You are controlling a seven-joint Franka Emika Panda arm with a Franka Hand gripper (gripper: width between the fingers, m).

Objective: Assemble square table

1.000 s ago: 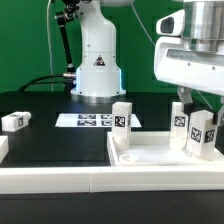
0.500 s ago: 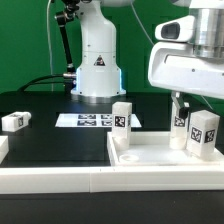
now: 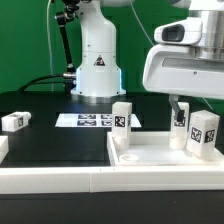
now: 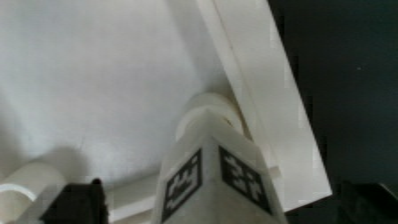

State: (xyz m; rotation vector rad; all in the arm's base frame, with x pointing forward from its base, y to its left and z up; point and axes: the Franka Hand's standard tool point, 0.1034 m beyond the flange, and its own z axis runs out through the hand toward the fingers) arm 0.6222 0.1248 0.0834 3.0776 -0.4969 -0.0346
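The white square table top [image 3: 150, 157] lies on the black table at the exterior view's right. Three white tagged legs stand on it: one at its left corner [image 3: 122, 117], one at the right front [image 3: 203, 133], one behind that [image 3: 180, 126]. A fourth leg [image 3: 15, 121] lies far left on the table. My gripper [image 3: 181, 106] hangs around the top of the front right leg, open and holding nothing. In the wrist view that leg [image 4: 222, 175] stands between my gripper's [image 4: 228, 208] dark fingers [image 4: 75, 202], untouched, beside the top's rim [image 4: 249, 70].
The marker board [image 3: 92, 120] lies flat in front of the robot base [image 3: 97, 65]. A long white border wall [image 3: 60, 180] runs along the near edge. A green backdrop stands behind.
My gripper has opened and sunk a little over the front right leg. The leg stays standing on the top. Nothing else moved.
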